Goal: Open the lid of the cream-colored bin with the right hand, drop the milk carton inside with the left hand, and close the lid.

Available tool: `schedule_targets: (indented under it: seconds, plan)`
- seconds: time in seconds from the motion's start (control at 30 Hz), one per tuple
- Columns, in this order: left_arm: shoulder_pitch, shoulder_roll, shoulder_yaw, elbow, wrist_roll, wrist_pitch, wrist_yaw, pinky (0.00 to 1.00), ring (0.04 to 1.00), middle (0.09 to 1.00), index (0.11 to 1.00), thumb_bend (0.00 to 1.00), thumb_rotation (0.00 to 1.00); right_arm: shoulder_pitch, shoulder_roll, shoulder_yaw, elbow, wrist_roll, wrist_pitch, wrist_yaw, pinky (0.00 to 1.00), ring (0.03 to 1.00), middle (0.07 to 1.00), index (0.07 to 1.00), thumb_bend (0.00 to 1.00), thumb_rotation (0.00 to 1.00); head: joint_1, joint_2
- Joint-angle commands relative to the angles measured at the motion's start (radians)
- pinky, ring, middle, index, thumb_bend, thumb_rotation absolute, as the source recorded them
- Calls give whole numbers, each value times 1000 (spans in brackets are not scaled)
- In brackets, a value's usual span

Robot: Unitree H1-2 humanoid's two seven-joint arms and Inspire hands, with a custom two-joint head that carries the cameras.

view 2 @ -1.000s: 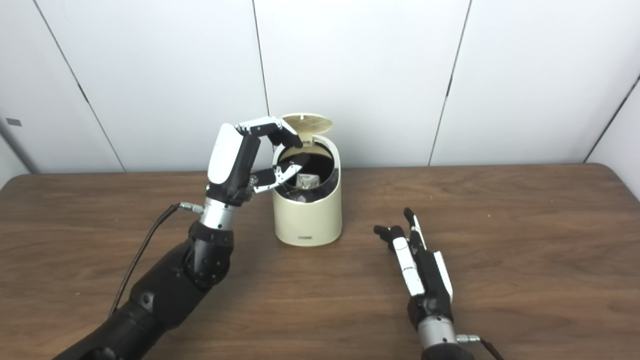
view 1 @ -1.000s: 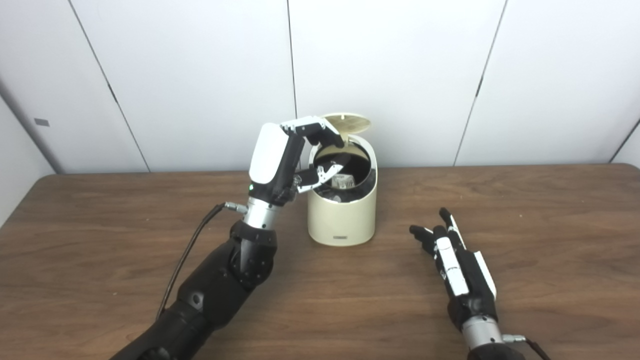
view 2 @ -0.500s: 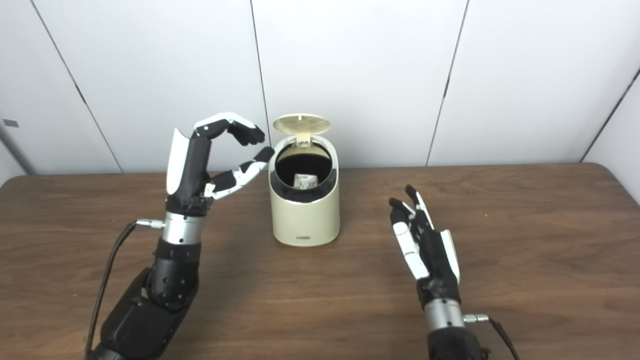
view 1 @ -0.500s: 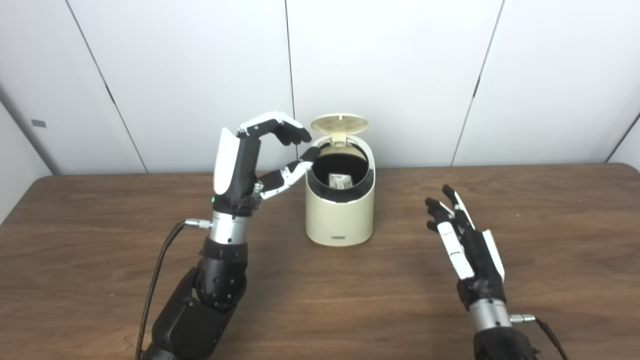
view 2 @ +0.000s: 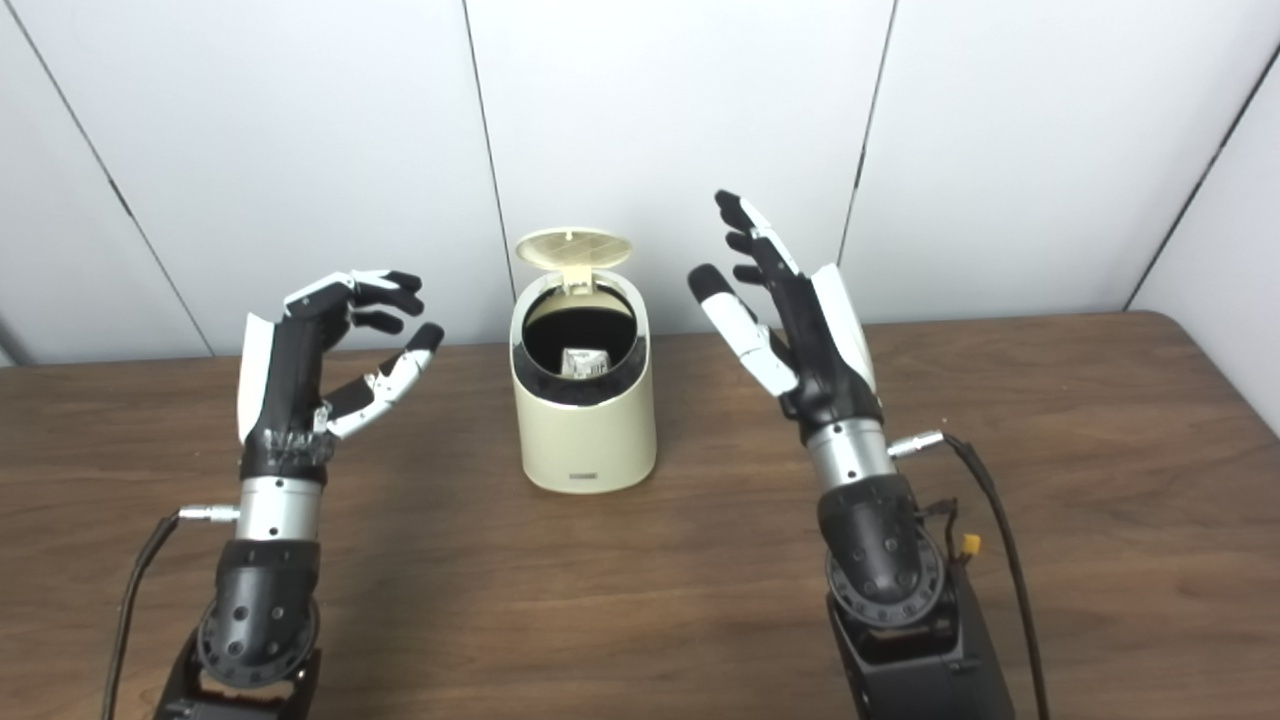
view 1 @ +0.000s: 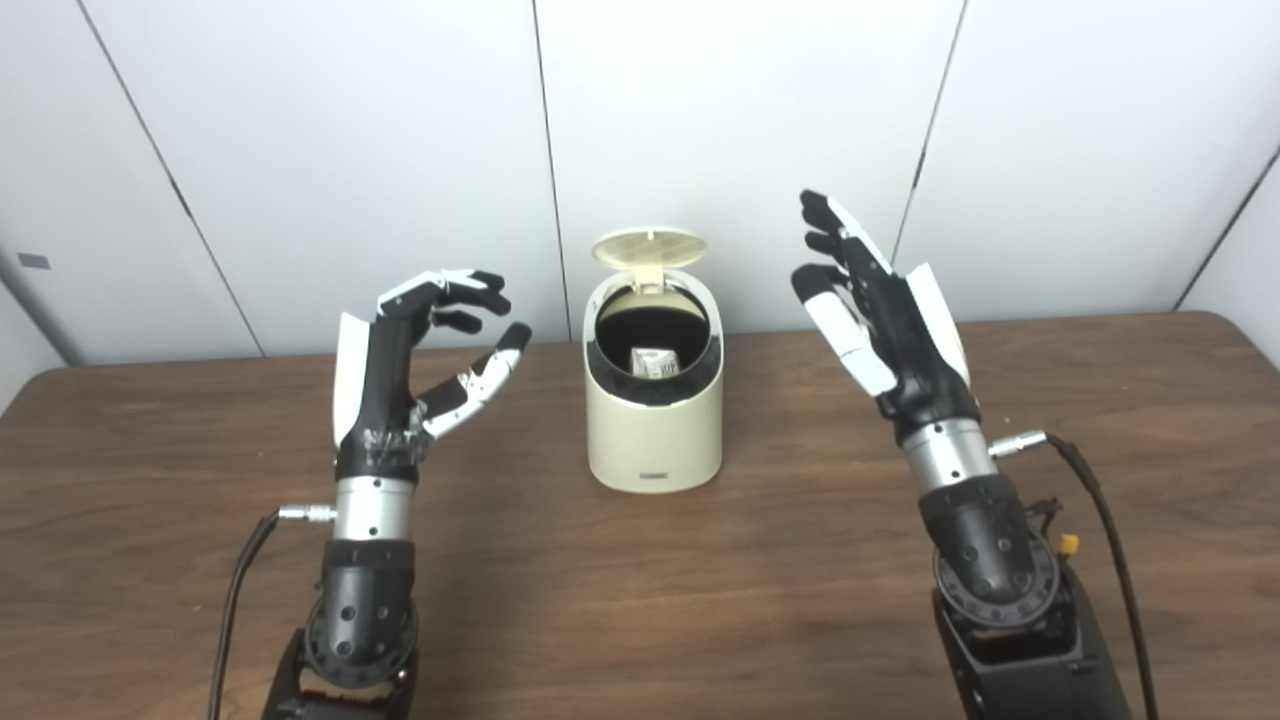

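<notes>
The cream-colored bin (view 1: 655, 440) stands at the middle of the table, its round lid (view 1: 649, 247) tipped up at the back. Inside its dark opening lies the milk carton (view 1: 655, 362), only its top showing. My left hand (view 1: 400, 370) is raised to the left of the bin, open and empty, fingers curled loosely. My right hand (view 1: 885, 310) is lifted to the right of the bin at about lid height, open with fingers spread, touching nothing.
The brown wooden table (view 1: 200, 520) runs across the view, with a white panelled wall (view 1: 300, 150) close behind the bin. Cables trail from both wrists; the right one (view 1: 1095, 500) loops beside the forearm.
My left hand has drawn back from the bin's mouth to the left, empty, leaving the carton inside. My right hand has risen from the table to lid height. The view has shifted a little.
</notes>
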Motion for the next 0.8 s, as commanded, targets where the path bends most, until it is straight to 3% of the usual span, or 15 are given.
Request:
schedule_targets:
  seconds: [0.0, 0.07, 0.1, 0.17, 0.27, 0.4, 0.57, 0.77]
  plan:
    - [-5, 11, 4, -52, -36, 34, -57, 741, 817, 863, 869, 518, 573, -91, -12, 4, 5, -35, -22, -2, 824, 881, 907, 885, 505, 965, -1, 2]
    - [16, 24, 4, -55, -71, 62, -112, 836, 895, 934, 951, 565, 690, -134, -21, 16, 20, -76, 9, 10, 816, 879, 906, 882, 530, 938, -1, 3]
    - [23, 30, 3, -59, -83, 81, -138, 891, 945, 976, 984, 587, 753, -153, -34, 29, 26, -113, 22, 20, 803, 873, 894, 872, 541, 974, 0, 4]
    - [36, 38, 1, -69, -88, 118, -177, 923, 977, 993, 995, 614, 810, -189, -53, 49, 39, -162, 47, 46, 820, 889, 893, 856, 537, 992, 0, 5]
    - [50, 39, 0, -77, -87, 159, -207, 973, 998, 1000, 1000, 665, 939, -236, -65, 60, 53, -173, 94, 92, 922, 981, 948, 853, 531, 994, -2, 9]
    - [62, 9, 19, -75, -135, 193, -219, 999, 1000, 1000, 1000, 730, 952, -281, -82, 80, 73, -219, 127, 127, 912, 999, 979, 834, 535, 998, -2, 11]
    - [75, -21, 31, -67, -148, 195, -216, 1000, 1000, 1000, 1000, 758, 999, -334, -102, 112, 134, -268, 125, 157, 987, 1000, 1000, 765, 568, 980, -6, 15]
    - [85, -56, 52, -66, -190, 194, -217, 1000, 1000, 1000, 1000, 729, 1000, -354, -136, 165, 163, -365, 123, 188, 1000, 1000, 1000, 692, 620, 997, -6, 15]
